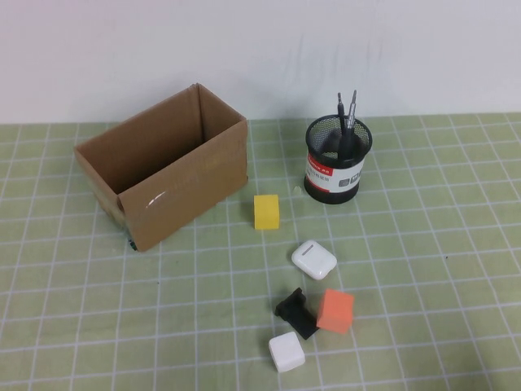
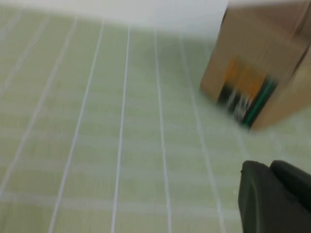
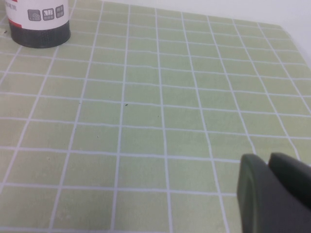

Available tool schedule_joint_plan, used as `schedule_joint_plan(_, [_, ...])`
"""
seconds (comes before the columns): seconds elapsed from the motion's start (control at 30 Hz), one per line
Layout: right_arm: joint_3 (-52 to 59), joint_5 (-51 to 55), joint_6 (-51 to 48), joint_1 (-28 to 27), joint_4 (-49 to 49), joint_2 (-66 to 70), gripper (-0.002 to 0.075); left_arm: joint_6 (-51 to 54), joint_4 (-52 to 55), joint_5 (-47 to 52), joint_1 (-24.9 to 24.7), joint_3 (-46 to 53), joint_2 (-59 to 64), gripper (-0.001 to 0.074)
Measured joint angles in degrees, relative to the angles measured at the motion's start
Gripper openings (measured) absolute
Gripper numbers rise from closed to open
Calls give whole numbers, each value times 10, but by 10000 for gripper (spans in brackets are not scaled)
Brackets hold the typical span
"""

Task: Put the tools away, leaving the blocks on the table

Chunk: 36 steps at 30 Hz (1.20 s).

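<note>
Neither arm shows in the high view. The black mesh cup [image 1: 338,160] holds two thin dark shafts with metal tips [image 1: 347,114] that stick out above its rim. I see no red-handled scissors. The yellow block [image 1: 266,212] lies by the box. The orange block [image 1: 335,310] and white block [image 1: 286,352] lie near the front. My left gripper [image 2: 267,165] is shut and empty above bare mat, near the cardboard box [image 2: 257,73]. My right gripper [image 3: 267,158] is shut and empty above bare mat, well away from the cup's base [image 3: 39,24].
An open cardboard box [image 1: 163,163] stands at the back left. A white earbud case [image 1: 313,259] and a small black clip-like piece [image 1: 296,312] lie among the blocks. The green grid mat [image 1: 440,269] covers the table.
</note>
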Motion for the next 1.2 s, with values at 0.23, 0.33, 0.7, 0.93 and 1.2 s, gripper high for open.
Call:
schedule_joint_plan(0.23, [0,0,0,0,1,0,-6,-14,-2,0,0,38,-5,6])
schedule_joint_plan(0.33, [0,0,0,0,1,0,-6,-16,1,-7,0,39,-6,6])
schedule_joint_plan(0.7, [0,0,0,0,1,0,-6,-18,24,-12,0,40,-6,6])
schedule_joint_plan(0.93, [0,0,0,0,1,0,-6,-18,30,-12,0,40,-6,6])
schedule_joint_plan(1.2, [0,0,0,0,1,0,-6,-18,38,-12,0,40,-6,6])
